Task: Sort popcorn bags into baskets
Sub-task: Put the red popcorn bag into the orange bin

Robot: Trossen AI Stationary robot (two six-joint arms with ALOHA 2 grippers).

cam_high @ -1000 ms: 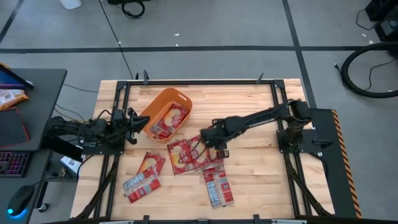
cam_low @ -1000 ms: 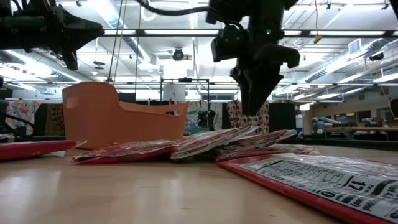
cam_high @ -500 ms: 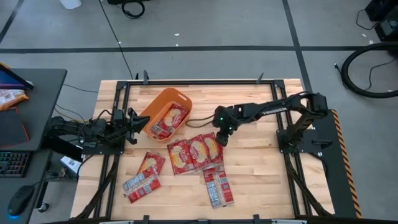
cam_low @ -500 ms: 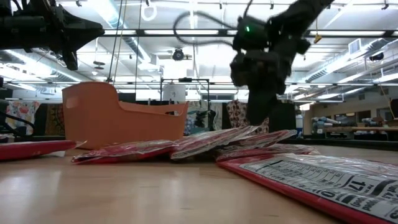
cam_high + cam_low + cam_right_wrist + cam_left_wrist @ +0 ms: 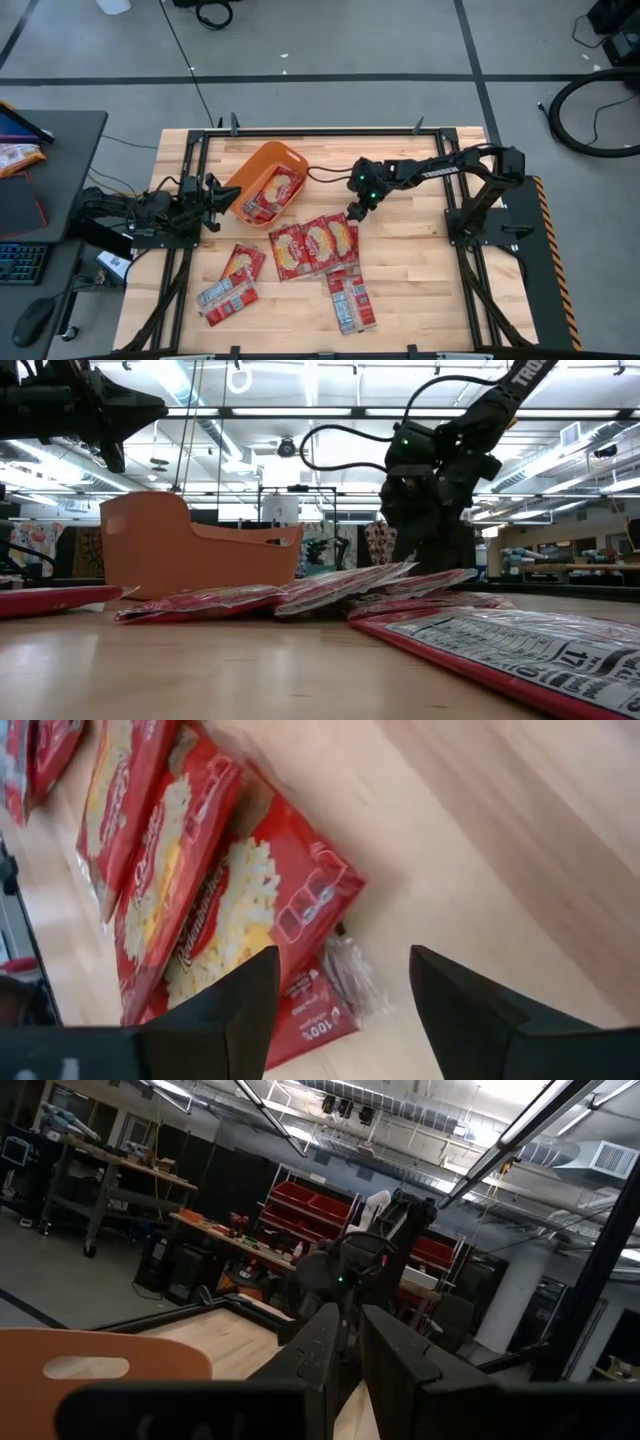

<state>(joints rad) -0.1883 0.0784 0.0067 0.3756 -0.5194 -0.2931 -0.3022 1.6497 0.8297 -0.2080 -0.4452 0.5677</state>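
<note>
right gripper (image 5: 353,212): over the table just past the far right corner of the bag cluster, fingers (image 5: 225,1010) spread wide, nothing between them. Wrist view looks down on the near bags and bare wood.
left gripper (image 5: 222,195): parked at the table's left edge, level, pointing at the tub's near-left side. Fingers (image 5: 325,1345) close together with a slim gap; can't tell if fully closed. Nothing seen in them.
tub (image 5: 264,183): orange, far-left part of the table, set at an angle. In the low view (image 5: 185,550) it stands behind the bags.
bags in tub (image 5: 270,193): two red packets lying inside, overlapping.
bag cluster (image 5: 315,245): three red packets side by side at table centre, overlapping at the edges, picture side up.
lower bag (image 5: 350,300): one packet on the near side of the cluster, printed back up, tucked under the cluster's near edge.
left bags (image 5: 232,280): two packets near the table's near-left, one picture side up, one back up (image 5: 222,297), overlapping.
table (image 5: 420,270): pale wood, black frame rails along the sides.
</note>
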